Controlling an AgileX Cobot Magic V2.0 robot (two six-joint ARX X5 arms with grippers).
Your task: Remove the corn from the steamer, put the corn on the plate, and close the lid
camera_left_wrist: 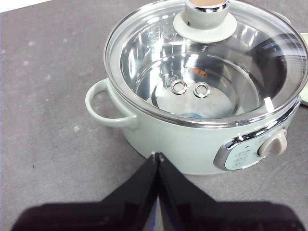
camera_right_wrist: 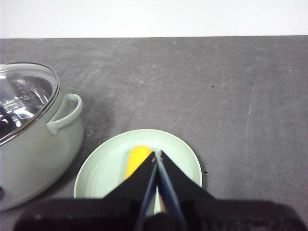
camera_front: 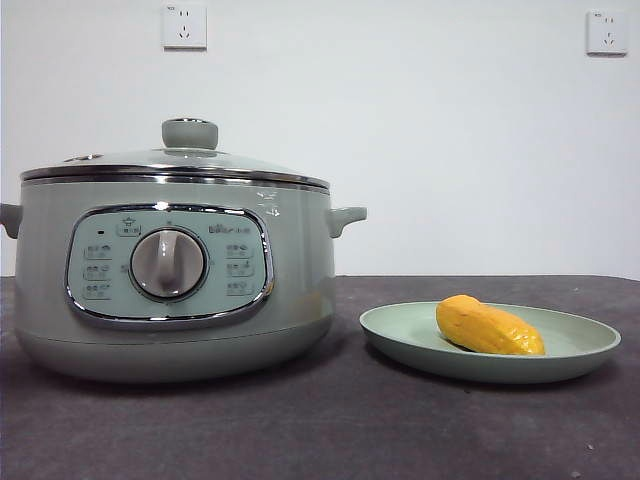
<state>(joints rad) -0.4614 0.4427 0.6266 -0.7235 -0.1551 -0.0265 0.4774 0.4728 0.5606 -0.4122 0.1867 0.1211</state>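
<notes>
The sage-green steamer (camera_front: 170, 275) stands at the left of the table with its glass lid (camera_front: 175, 160) seated on it. The yellow-orange corn (camera_front: 488, 327) lies on the pale green plate (camera_front: 580, 350) at the right. In the left wrist view my left gripper (camera_left_wrist: 157, 155) is shut and empty, held above the table beside the steamer (camera_left_wrist: 192, 144), whose lid (camera_left_wrist: 207, 62) shows an empty steel bowl beneath. In the right wrist view my right gripper (camera_right_wrist: 157, 153) is shut and empty, above the plate (camera_right_wrist: 106, 168) and the corn (camera_right_wrist: 135, 159). Neither gripper shows in the front view.
The dark grey table (camera_front: 320, 430) runs to a white wall with two sockets (camera_front: 184, 27). The steamer's right handle sticks out towards the plate. The steamer (camera_right_wrist: 29, 134) also shows in the right wrist view.
</notes>
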